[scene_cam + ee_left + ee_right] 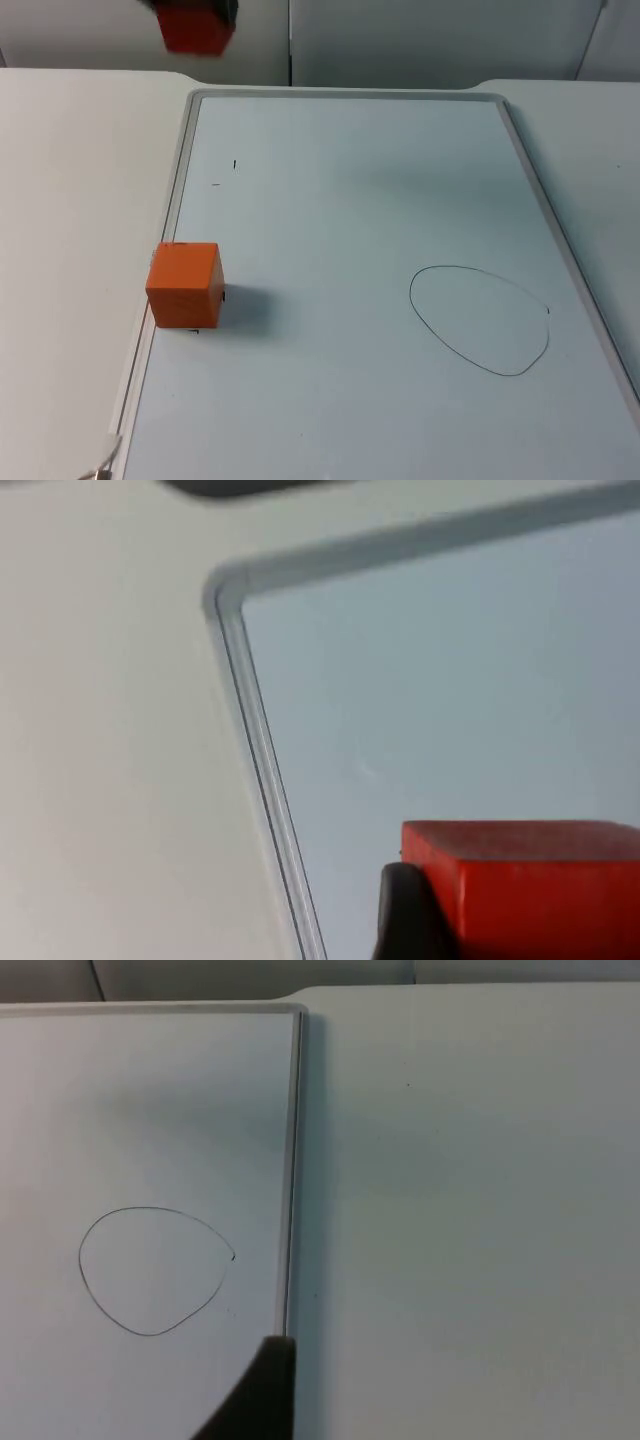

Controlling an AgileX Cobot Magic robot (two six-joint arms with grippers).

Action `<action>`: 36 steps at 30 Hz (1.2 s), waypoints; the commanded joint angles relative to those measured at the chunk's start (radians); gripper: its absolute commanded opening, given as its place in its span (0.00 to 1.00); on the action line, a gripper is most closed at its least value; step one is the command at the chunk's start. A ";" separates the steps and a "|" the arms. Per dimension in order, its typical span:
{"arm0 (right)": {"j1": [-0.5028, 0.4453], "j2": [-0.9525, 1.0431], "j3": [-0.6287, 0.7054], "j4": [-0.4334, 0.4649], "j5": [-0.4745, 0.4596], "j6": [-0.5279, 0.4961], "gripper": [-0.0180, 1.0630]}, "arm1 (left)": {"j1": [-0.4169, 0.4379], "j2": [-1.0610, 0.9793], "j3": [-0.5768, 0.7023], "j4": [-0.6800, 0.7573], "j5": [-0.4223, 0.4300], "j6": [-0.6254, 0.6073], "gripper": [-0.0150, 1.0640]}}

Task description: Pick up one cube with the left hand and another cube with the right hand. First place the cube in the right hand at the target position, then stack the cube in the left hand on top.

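We see a white table (70,200) filling the top view, with a grey wall (420,40) along the upper edge of the frame. On the table lies a pale board (350,200) with a thin grey frame. It runs from the upper middle of the frame down to the lower edge. The left wrist view shows one rounded corner of that frame, and the right wrist view shows one straight side of it with bare table beyond.

A thin black oval (480,320) is drawn on the board, at the right of the frame and a little below the middle. It also shows in the right wrist view, just inside the board's frame. Nothing lies in it.

An orange cube (185,285) sits at the left of the frame, right at the board's left frame and well apart from the oval.

A red cube (195,32) hangs at the upper left of the frame, above the table and near the board's far left corner. The left gripper (520,930) is clamped on this cube, one black finger (405,915) pressed against its side.

The right gripper (262,1390) hovers over the board's frame near the oval, carrying no cube that we can see. We cannot tell whether it is open or closed.

Two tiny pen marks (226,174) sit on the board, up and left of the middle.
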 commanded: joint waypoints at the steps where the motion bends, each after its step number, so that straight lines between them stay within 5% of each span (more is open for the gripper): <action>1: -0.008 -0.005 0.008 0.003 -0.009 0.000 0.98 | -0.008 -0.084 -0.011 0.018 0.024 0.017 0.19; 5: -0.008 -0.005 0.008 0.003 -0.009 0.000 0.98 | -0.008 -0.223 -0.011 0.094 0.075 0.017 0.19; 12: -0.008 -0.005 0.008 0.003 -0.009 0.000 0.98 | -0.008 -0.437 -0.009 0.142 0.311 0.095 0.19; 18: -0.008 -0.005 0.008 0.003 -0.009 0.000 0.98 | -0.008 -0.558 0.091 0.140 0.338 0.106 0.19; 21: -0.008 -0.005 0.008 0.003 -0.009 0.000 0.98 | -0.008 -0.632 0.214 0.134 0.298 0.106 0.19; 26: -0.008 -0.005 0.008 0.003 -0.009 0.000 0.98 | -0.008 -0.894 0.579 0.108 0.094 0.095 0.19; 36: -0.008 -0.005 0.008 0.003 -0.009 0.000 0.98 | -0.008 -1.352 1.063 0.128 0.009 0.045 0.19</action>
